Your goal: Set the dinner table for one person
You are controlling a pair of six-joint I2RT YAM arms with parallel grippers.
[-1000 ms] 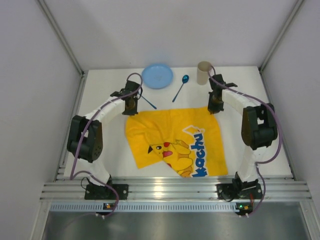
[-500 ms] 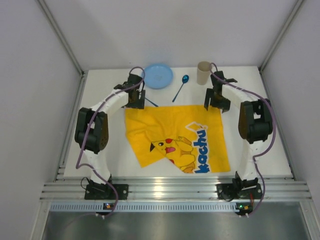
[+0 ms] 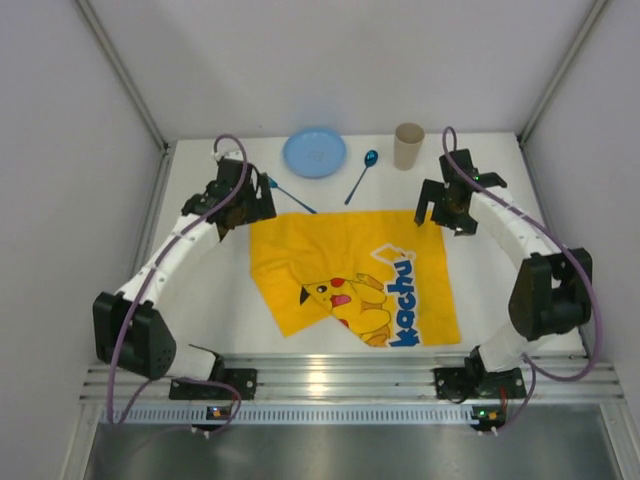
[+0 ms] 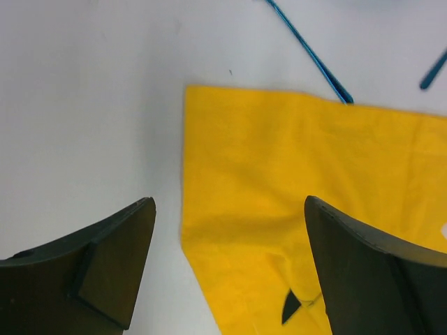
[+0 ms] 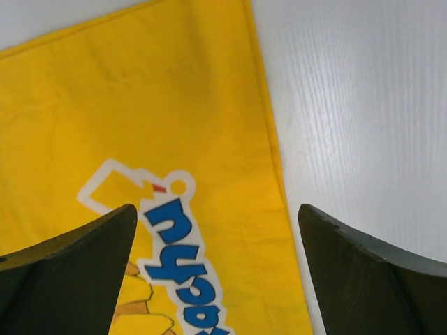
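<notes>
A yellow Pikachu-print mat (image 3: 350,275) lies partly spread, its near-left part still folded, on the white dinner table (image 3: 205,285). Above the mat's far-left corner hovers my left gripper (image 3: 248,203), open and holding nothing. In the left wrist view the left gripper (image 4: 229,202) straddles the mat (image 4: 293,174) at its left edge. My right gripper (image 3: 445,210) is open over the mat's far-right corner. In the right wrist view the right gripper (image 5: 217,208) frames the mat (image 5: 140,105) and its right edge, with bare table (image 5: 363,105) beside it.
Along the far side stand a blue plate (image 3: 314,152), a blue spoon (image 3: 362,172) and a beige cup (image 3: 407,145). A thin blue utensil (image 3: 290,198) lies by the mat's far-left corner, its handle (image 4: 311,56) showing. A silver rail (image 3: 350,380) bounds the near edge.
Both grippers went from shut to open and let go of the mat's far corners. The mat's far edge was drawn straight. Both arms have swung outward and lifted off.
</notes>
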